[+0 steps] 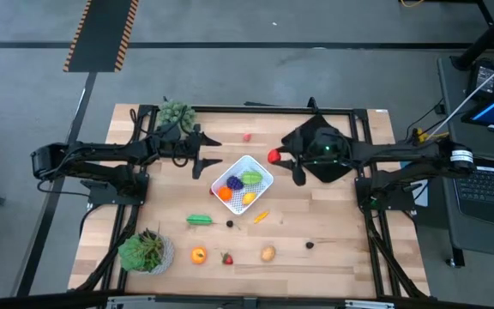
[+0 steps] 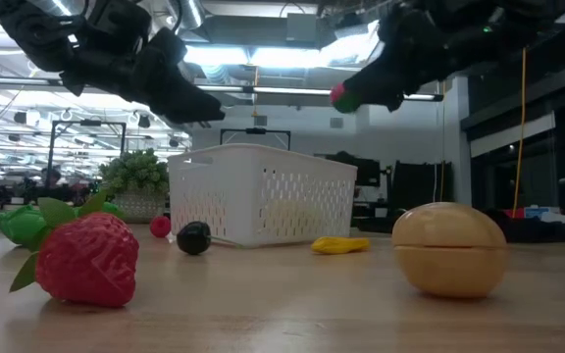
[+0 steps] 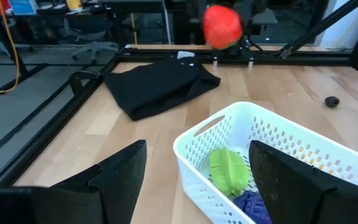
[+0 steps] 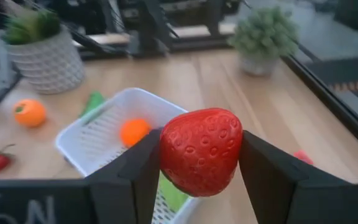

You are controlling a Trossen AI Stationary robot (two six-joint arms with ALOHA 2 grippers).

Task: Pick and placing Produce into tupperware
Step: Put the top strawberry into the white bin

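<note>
The tupperware (image 1: 261, 169), a white mesh container, stands mid-table holding green, purple, orange and yellow produce. My right gripper (image 1: 281, 160) hangs just right of its far corner, shut on a red strawberry (image 4: 201, 151), which also shows in the low view as the strawberry (image 2: 342, 95) up in the air. My left gripper (image 1: 209, 160) stands open at the container's left side, its fingers (image 3: 114, 177) apart with nothing between them. More produce lies on the wood near the front: a green piece (image 1: 200, 220), an orange (image 1: 198, 254), a second strawberry (image 1: 226, 258) and a tan piece (image 1: 268, 253). My right gripper pinches the strawberry by its two opposite sides (image 4: 168, 155) between the two fingers (image 4: 263, 168). The fingers come nearly level from the table's right, slanting a little down. The strawberry is lifted clear of the table, its green end down.
A black cloth (image 1: 322, 161) lies under my right arm. Two potted plants stand at the far left (image 1: 176, 114) and near left (image 1: 147, 251). A small red piece (image 1: 247, 136) lies near the far edge, an orange-yellow piece (image 1: 261, 216) and two dark berries (image 1: 310, 245) before the container.
</note>
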